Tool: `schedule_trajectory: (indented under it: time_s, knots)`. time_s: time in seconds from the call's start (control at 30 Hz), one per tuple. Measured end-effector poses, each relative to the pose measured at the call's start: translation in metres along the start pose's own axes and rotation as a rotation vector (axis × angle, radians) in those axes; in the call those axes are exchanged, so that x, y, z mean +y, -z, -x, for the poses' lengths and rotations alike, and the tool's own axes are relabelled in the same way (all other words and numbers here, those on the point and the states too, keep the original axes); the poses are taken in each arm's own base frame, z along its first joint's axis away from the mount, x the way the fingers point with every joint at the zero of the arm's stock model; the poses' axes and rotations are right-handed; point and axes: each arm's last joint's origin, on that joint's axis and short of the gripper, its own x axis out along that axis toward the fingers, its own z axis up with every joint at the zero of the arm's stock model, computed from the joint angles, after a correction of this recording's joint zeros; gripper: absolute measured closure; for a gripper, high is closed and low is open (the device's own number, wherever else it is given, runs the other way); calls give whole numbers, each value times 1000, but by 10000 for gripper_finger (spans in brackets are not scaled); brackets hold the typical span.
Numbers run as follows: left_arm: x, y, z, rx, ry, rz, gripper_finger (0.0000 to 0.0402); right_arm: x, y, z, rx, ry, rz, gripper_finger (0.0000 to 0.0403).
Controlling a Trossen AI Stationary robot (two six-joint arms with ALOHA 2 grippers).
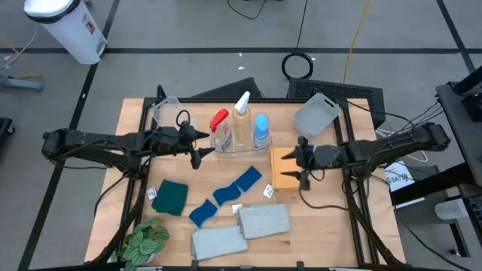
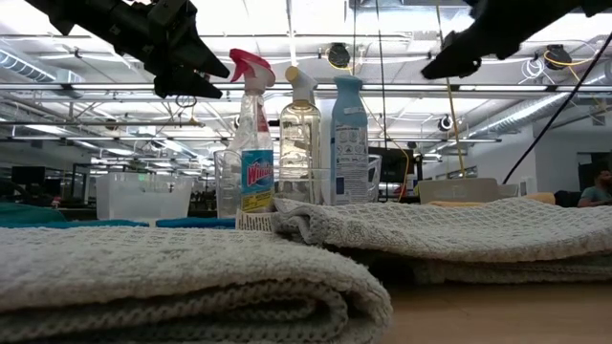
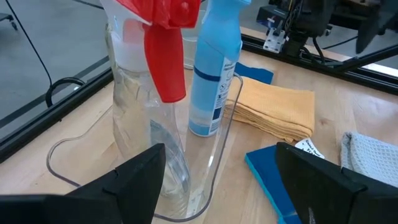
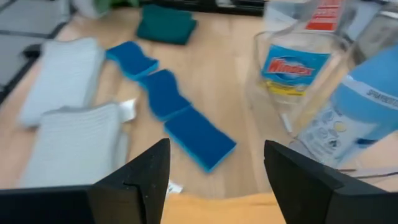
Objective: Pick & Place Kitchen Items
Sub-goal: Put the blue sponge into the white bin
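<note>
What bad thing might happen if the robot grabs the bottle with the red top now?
The open left pincer sits close to the red-trigger clear spray bottle. That bottle stands tight against the white-trigger bottle and the blue-capped bottle in a clear plastic tub, so a grab could tip the neighbours over.

High view looks straight down on whole counter (image 1: 316, 218). Low view sits at counter level, towels close. Wrist views face each other; all share red-trigger bottle (image 1: 220, 128).
</note>
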Motion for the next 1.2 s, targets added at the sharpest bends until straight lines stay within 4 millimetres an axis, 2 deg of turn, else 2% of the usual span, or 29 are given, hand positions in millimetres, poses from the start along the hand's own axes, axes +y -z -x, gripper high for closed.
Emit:
schedule_trajectory:
  time_s: [0.17, 0.33, 0.6, 0.77, 1.03, 1.2]
  knots:
    - [0, 0, 0, 0, 0, 0, 94, -2, 2, 25, -73, -60, -1, 192]
    - [0, -1, 0, -9, 2, 0, 94, -7, 24, 48, -182, -61, 10, 220]
    - [-4, -18, 2, -179, 58, 86, 94, -17, 58, 82, -368, -19, -23, 270]
    - [-5, -22, 3, -220, 70, 103, 94, -20, 76, 93, -414, -19, -39, 296]
    - [-5, -22, 3, -217, 80, 166, 94, -25, 78, 108, -532, 29, -129, 326]
    - [-5, -20, 2, -205, 78, 176, 94, -30, 81, 105, -530, 229, -167, 343]
